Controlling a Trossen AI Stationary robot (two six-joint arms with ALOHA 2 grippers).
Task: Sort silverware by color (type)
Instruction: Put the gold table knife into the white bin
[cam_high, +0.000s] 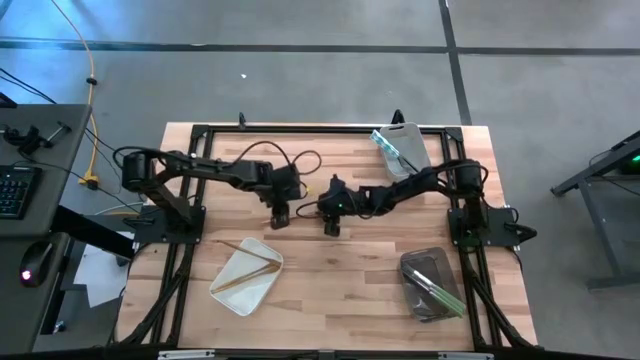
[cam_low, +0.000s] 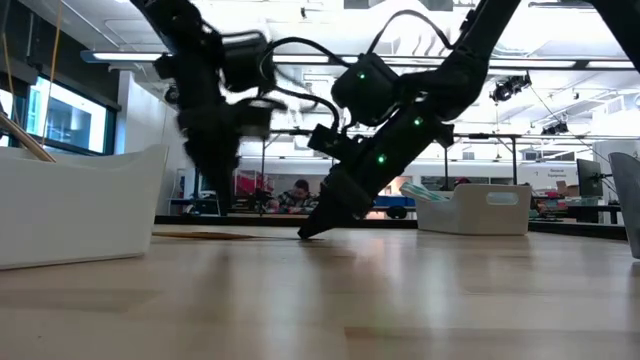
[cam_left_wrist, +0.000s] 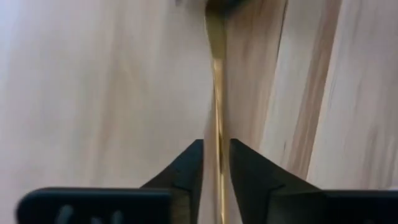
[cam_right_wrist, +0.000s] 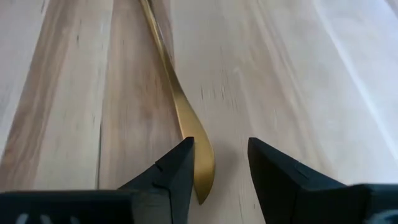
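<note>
Hovering above the thin handle of a gold utensil (cam_left_wrist: 217, 93), our left gripper (cam_left_wrist: 216, 165) has its fingers only narrowly apart, not yet around the handle. Our right gripper (cam_right_wrist: 219, 163) stands with its jaws apart over the wider end of what looks like the same gold piece (cam_right_wrist: 180, 112), one finger (cam_right_wrist: 177, 168) touching its edge and nothing clamped. From above, both grippers meet near the middle of the table (cam_high: 340, 290), the right one's tips down at the wood, the left one's still above it.

To do this step well, we judge the left fingers should close square across the handle while the right gripper holds the piece from sliding, then lift level, since a slim flat piece can twist or slip out on smooth wood. The white tray (cam_high: 245, 275) near the left front already carries gold pieces (cam_high: 250, 268), so that looks like its home. A grey tray (cam_high: 432, 285) at the right front holds pale-green-handled pieces (cam_high: 440, 290), and a pale tray (cam_high: 402, 150) at the far right holds light-blue-handled ones (cam_high: 392, 150).

Beyond the light wooden tabletop lies grey floor, a desk with a keyboard (cam_high: 15, 190) to the left, and in the low view a bright workshop with shelving.
</note>
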